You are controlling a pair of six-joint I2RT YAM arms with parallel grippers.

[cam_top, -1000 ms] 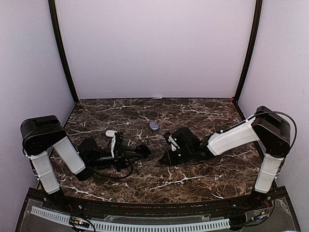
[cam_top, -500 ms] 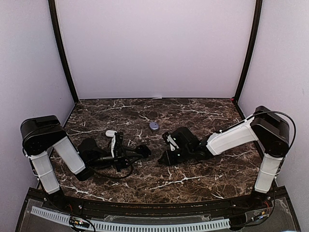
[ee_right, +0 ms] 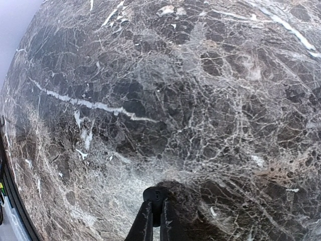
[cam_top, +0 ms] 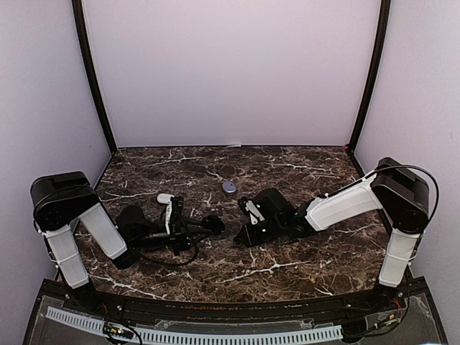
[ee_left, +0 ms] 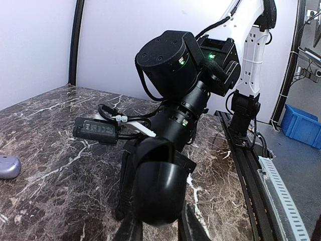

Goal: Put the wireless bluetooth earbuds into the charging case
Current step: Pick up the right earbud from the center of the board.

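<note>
Your right gripper [ee_right: 155, 205] has its two slim black fingers [ee_right: 143, 224] drawn almost together. They are closing on a tiny glossy black earbud [ee_right: 155, 193] at their tips, a rounded bead low over the marble tabletop [ee_right: 210, 90]. The stone is dark brown and polished, threaded with white and tan veins, and a soft shadow lies under the bud. You cannot tell whether the bud touches the stone.

Your left gripper [ee_left: 159, 223] is clamped on a black charging case [ee_left: 159, 188], a smooth, domed, pebble-like shell with a dull sheen. It is gripped from both sides, low in the left wrist view. Whether its lid is up is not clear.

From above, both grippers lie low near the middle of the table, tips pointing at each other, near but apart. A purple case [cam_top: 228, 187], a small matte oval, rests on the marble farther back, clear of both grippers.

Outward from the grippers, each arm has white shell links [cam_top: 338, 205] and black rounded joints. Plain lavender walls [cam_top: 230, 72] enclose the table.
</note>
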